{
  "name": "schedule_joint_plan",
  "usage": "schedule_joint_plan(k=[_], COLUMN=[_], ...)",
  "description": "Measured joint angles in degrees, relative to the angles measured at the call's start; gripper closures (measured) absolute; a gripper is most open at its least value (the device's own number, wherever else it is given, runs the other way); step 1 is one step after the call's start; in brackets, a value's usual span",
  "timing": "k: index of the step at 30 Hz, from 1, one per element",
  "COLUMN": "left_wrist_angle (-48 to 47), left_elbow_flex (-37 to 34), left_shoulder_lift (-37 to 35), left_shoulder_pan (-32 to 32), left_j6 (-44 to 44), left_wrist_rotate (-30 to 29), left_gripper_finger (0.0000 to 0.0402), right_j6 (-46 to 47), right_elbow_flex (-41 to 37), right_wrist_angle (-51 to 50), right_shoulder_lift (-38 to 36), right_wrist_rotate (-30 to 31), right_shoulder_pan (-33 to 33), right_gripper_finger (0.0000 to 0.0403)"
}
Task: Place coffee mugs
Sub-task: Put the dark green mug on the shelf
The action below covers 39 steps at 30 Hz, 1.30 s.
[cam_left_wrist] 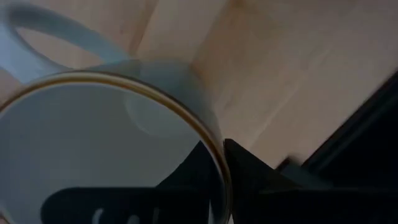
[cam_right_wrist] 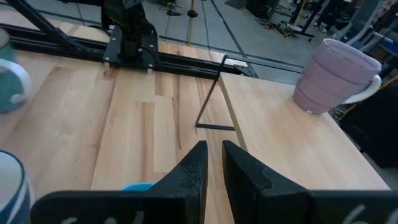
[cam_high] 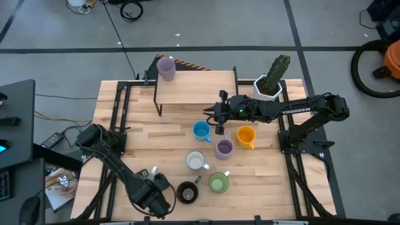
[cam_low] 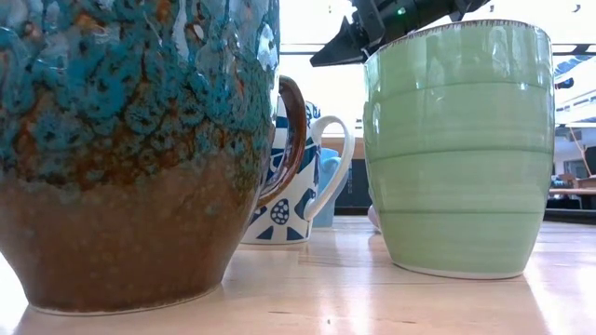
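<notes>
Left tool (cam_left_wrist: 217, 171) pinched on a white mug's (cam_left_wrist: 106, 137) rim

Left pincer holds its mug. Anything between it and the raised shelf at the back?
Nothing visible on the straight line: bare table. The patterned white mug and blue mug stand just right of it, and the right pincer hangs slightly open by the front edge of the shelf.
</notes>
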Motion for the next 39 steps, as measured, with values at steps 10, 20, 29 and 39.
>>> schedule_joint_plan(k=[10,20,29,39], left_wrist_angle=[-15.31,-15.74,-14.87,-13.03], left_elbow_flex=[0.04,0.05,0.09,9.78], left_shoulder_lift=[-0.12,-7.24,-15.64,-15.82], left_shoulder_pan=[-3.85,3.14,18.41,39.7], left_j6=[29.04,23.56,26.82,47.26], left_wrist_rotate=[-2.85,-7.24,-13.43,-11.58], left_gripper_finger=[0.0371,0.0371,0.0371,0.0371], right_j6=[-0.29,2.79,8.05,7.63], right_elbow_flex=[0.02,0.04,0.04,0.04], right_wrist_angle=[-1.83,-6.76,-13.35,-14.46], right_shoulder_lift=[-0.11,-1.5,-5.41,-6.25], right_wrist_rotate=[0.38,0.58,0.91,2.48], right_shoulder_pan=[0.0,0.0,0.22,-1.32], right_gripper_finger=[0.0349,0.0349,0.0349,0.0349])
